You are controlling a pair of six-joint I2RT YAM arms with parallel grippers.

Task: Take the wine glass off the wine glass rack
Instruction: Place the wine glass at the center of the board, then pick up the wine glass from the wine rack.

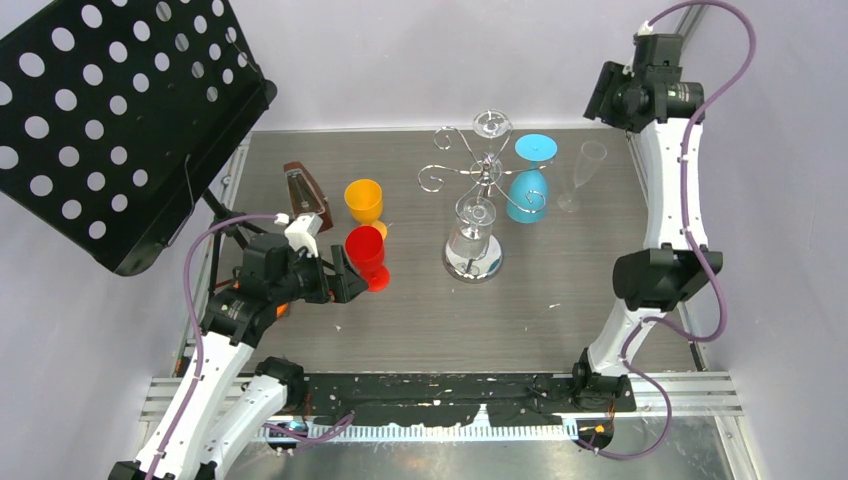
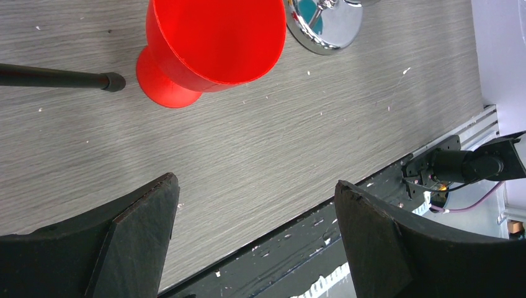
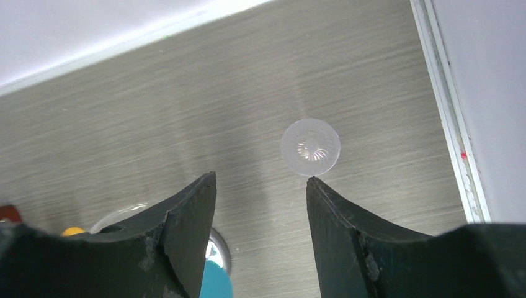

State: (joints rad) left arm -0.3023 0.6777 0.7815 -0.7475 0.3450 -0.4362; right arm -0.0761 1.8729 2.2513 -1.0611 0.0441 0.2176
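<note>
Top external: one wine glass rack (image 1: pixel 487 178), one clear flute (image 1: pixel 590 165) standing near it; left hand (image 2: pixel 254 184), right hand (image 3: pixel 260 180) gape empty.

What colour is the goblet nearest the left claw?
The goblet is bright red; the left wrist view shows it best.

The left arm (image 1: pixel 200 395), bolted at the left end of the black strip (image 1: pixel 450 400), is made of white tubes and chunky black joints. A thin purple cable (image 1: pixel 190 300) loops along it, and a small white box (image 1: pixel 303 232) sits on the part farthest from the strip. The right arm (image 1: pixel 665 190), at the strip's right end, is white and black too, with its own purple cable. The left gripper (image 2: pixel 257 186) and the right gripper (image 3: pixel 260 183) each have two thick black wedge fingers with scuffed edges.
</note>
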